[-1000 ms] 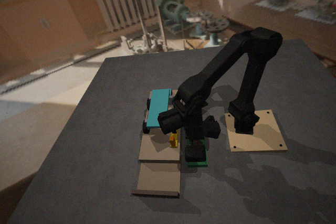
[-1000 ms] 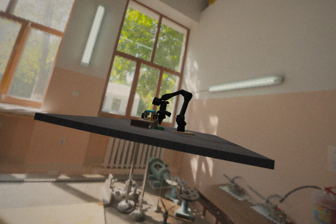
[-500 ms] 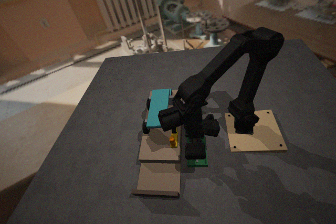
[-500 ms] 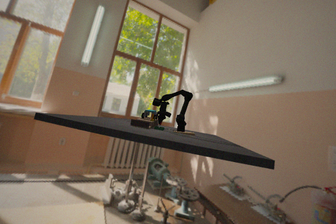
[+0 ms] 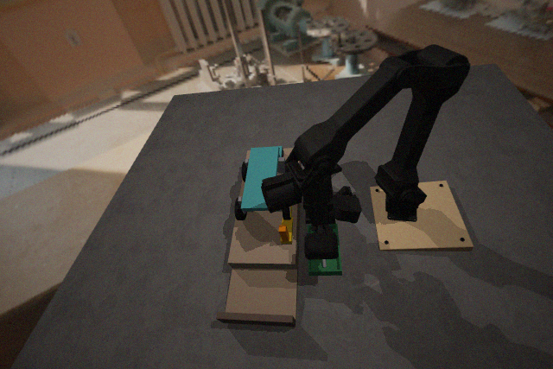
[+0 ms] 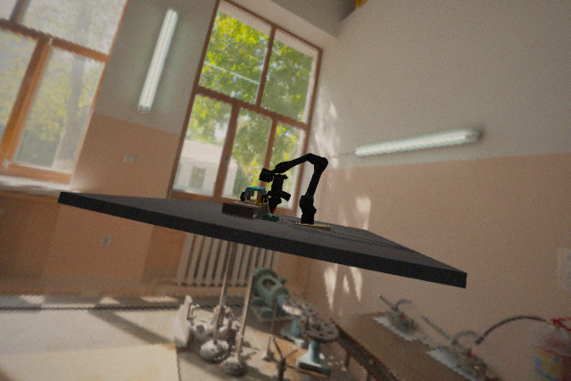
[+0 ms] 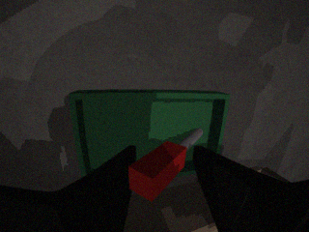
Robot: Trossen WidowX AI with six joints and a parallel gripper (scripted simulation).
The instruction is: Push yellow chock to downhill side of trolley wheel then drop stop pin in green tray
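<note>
Top view: the trolley [image 5: 261, 173] [image 6: 255, 190] stands left of the chock [image 5: 286, 232] [image 6: 260, 196]; next comes the green tray [image 5: 325, 272] [image 6: 270, 218] [image 7: 150, 94]. In the wrist view, the stop pin [image 5: 324, 263] [image 7: 159, 169] lies over the tray, its long axis slanting from red head at lower left to grey tip at upper right, between the moderately parted fingers of the gripper [image 5: 321, 249] [image 6: 273, 209] [image 7: 165, 153].

Below my pincer: dark grey tabletop [image 5: 178, 239] [image 6: 258, 234] [image 7: 145, 43] | beyond it: ribbed white radiator [image 5: 223, 3] [image 6: 226, 259], peach wall [image 5: 58, 43] [image 6: 438, 202] | above me: tall sunlit window [image 6: 253, 68], glowing tube lamps
</note>
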